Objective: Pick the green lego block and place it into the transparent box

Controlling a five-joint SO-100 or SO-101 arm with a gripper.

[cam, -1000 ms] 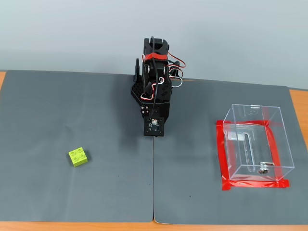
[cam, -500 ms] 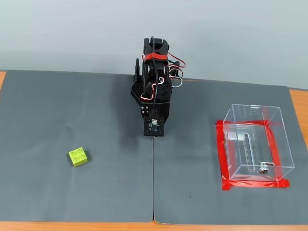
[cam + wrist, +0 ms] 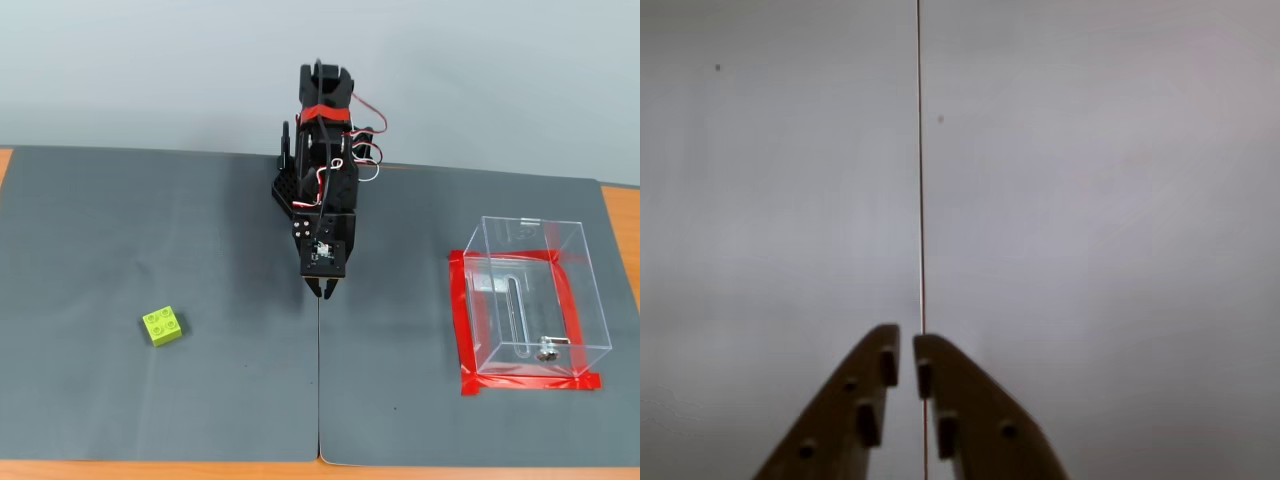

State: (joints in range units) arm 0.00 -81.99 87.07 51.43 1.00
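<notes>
Green lego block [image 3: 162,326], at eight o'clock from the closed, empty gripper [image 3: 324,291], judged light, rigid, smooth-sided: grip across opposite flat sides.

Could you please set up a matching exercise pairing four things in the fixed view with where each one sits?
Things:
1. green brick
2. clear box
3. tool
4. red tape

Places:
A. on the mat around the foot of the box
B. at the seam between the two grey mats, in the middle
C. on the left mat, alone
D. on the right mat, empty of bricks

Pairs: 1-C, 2-D, 3-B, 4-A
</notes>
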